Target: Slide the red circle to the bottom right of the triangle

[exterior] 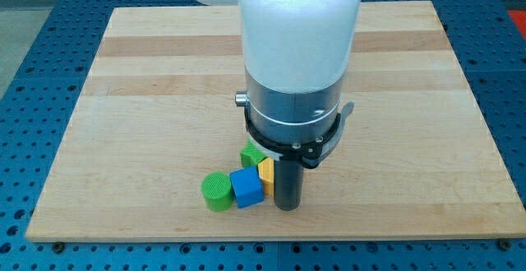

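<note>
My tip [287,207] rests on the wooden board [148,98] near the view's bottom, just right of a small cluster of blocks. The cluster holds a green circle [217,192], a blue cube [246,188], a yellow block [266,175] touching my rod's left side, and a green block [251,154] partly hidden under the arm. No red circle and no triangle show in the view; the arm's wide white and grey body [296,66] hides the board's middle.
The board's bottom edge [271,236] runs close below my tip. A blue perforated table [33,74] surrounds the board.
</note>
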Motion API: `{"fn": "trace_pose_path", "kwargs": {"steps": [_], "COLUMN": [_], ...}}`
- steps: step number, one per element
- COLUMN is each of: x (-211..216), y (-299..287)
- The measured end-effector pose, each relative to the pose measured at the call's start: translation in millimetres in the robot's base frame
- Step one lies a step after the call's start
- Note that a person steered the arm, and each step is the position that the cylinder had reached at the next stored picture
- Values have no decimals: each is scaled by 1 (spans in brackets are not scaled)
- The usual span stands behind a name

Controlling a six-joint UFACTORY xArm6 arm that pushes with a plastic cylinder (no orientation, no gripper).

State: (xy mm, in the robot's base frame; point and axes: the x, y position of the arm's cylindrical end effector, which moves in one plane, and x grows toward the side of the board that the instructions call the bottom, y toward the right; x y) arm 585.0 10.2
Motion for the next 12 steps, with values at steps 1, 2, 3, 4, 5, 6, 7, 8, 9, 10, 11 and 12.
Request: {"fn": "trace_pose_path", "kwargs": {"steps": [1,2,3,4,5,6,7,8,9,10,11,12], "x": [-14,-53,-75,-80,-96,-121,-135,-149,-162,-175,-182,-181], "y": [-10,-10,-7,12,37,39,39,40,53,59,62,67]}}
